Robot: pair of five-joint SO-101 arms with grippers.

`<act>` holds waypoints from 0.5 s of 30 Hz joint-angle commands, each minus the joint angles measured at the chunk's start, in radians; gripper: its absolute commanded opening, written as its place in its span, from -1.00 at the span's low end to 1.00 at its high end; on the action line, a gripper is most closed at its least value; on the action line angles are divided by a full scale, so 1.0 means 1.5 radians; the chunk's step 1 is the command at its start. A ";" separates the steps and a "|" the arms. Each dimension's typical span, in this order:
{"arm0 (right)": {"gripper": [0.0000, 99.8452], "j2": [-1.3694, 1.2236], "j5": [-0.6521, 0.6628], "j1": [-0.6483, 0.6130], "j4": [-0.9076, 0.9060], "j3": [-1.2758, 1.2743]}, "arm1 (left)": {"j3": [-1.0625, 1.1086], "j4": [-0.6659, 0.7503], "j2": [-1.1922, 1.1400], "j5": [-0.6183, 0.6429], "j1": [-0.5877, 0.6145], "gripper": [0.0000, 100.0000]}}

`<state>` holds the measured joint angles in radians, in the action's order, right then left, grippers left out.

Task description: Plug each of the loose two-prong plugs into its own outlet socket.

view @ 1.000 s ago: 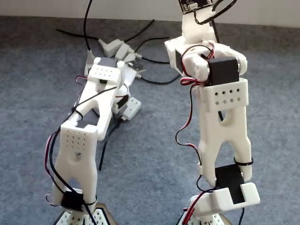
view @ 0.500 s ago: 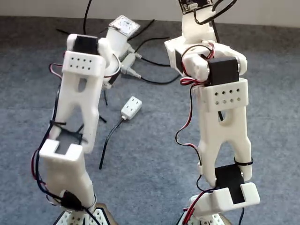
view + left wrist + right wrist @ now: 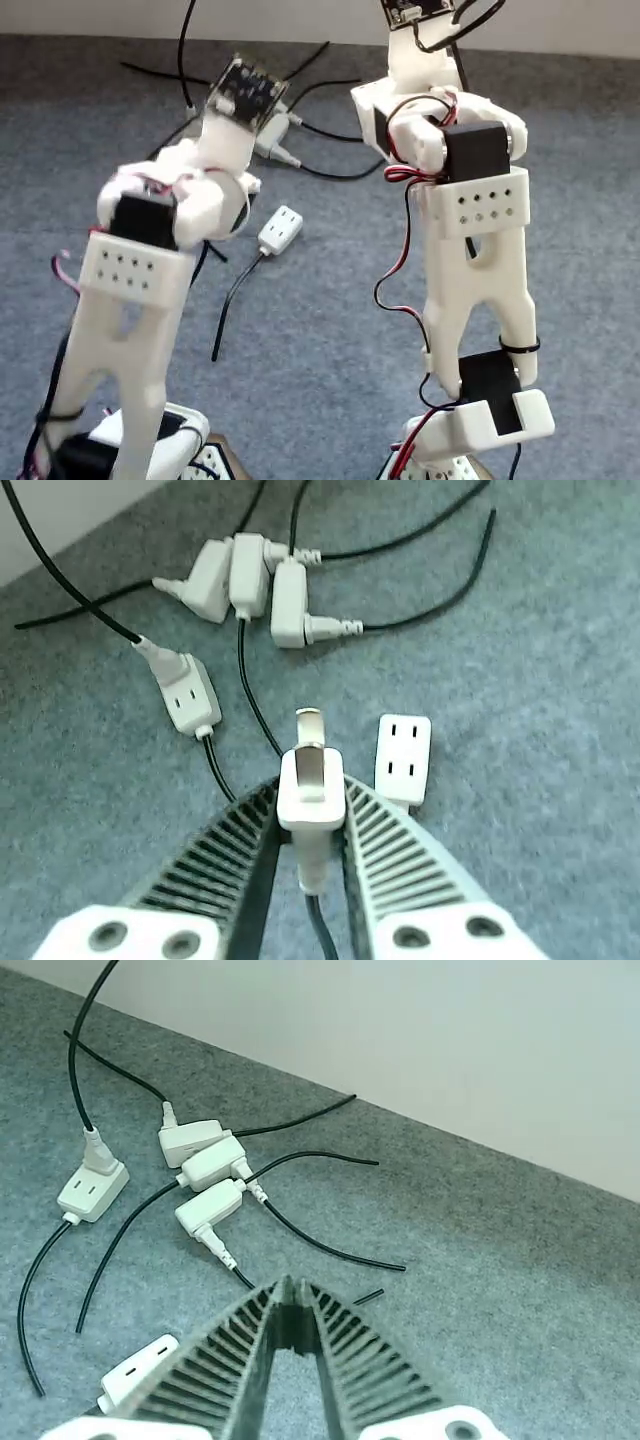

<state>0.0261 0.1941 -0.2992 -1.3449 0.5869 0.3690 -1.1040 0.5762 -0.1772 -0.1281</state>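
My left gripper is shut on a white two-prong plug, whose prongs point away from the wrist. The plug hangs above the grey carpet. Just beyond it lies a free white outlet socket, which also shows in the high view and in the right wrist view. A second socket has a black-corded plug seated in its end. Three white plug bodies lie bunched farther back. My right gripper is shut on nothing, high above the carpet.
Black cords snake over the carpet around the bunch of plugs. A pale wall bounds the far side. The right arm stands tall beside the left arm, with open carpet between them.
The left arm has lifted off the sockets and folded back toward the near side. The right arm has not moved.
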 commanded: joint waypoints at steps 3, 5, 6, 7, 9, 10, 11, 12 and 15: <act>-0.98 0.035 0.003 0.004 -0.004 0.033 | 0.320 0.396 0.170 0.101 0.024 -0.98; -0.98 0.036 0.003 -0.001 -0.012 0.033 | 0.388 0.486 0.199 0.117 0.012 -0.99; -0.98 0.037 0.003 -0.011 -0.018 0.033 | 0.415 0.526 0.207 0.130 0.004 -0.99; -0.98 0.041 0.003 -0.019 -0.023 0.039 | 0.437 0.567 0.212 0.143 -0.003 -0.99; -0.98 0.060 0.003 -0.041 -0.047 0.047 | 0.472 0.642 0.213 0.166 -0.020 -0.99; -0.98 0.070 0.003 -0.053 -0.057 0.050 | 0.486 0.676 0.213 0.172 -0.027 -0.99; -0.98 0.082 0.003 -0.061 -0.067 0.051 | 0.499 0.708 0.213 0.175 -0.035 -0.99; -0.98 0.098 0.003 -0.070 -0.074 0.048 | 0.510 0.736 0.213 0.175 -0.046 -0.99; -0.98 0.146 0.003 -0.096 -0.080 0.043 | 0.530 0.812 0.213 0.175 -0.074 -0.99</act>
<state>0.1488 0.1941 -0.4066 -1.4569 0.5992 1.1577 -0.0115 0.8661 0.0790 -0.1895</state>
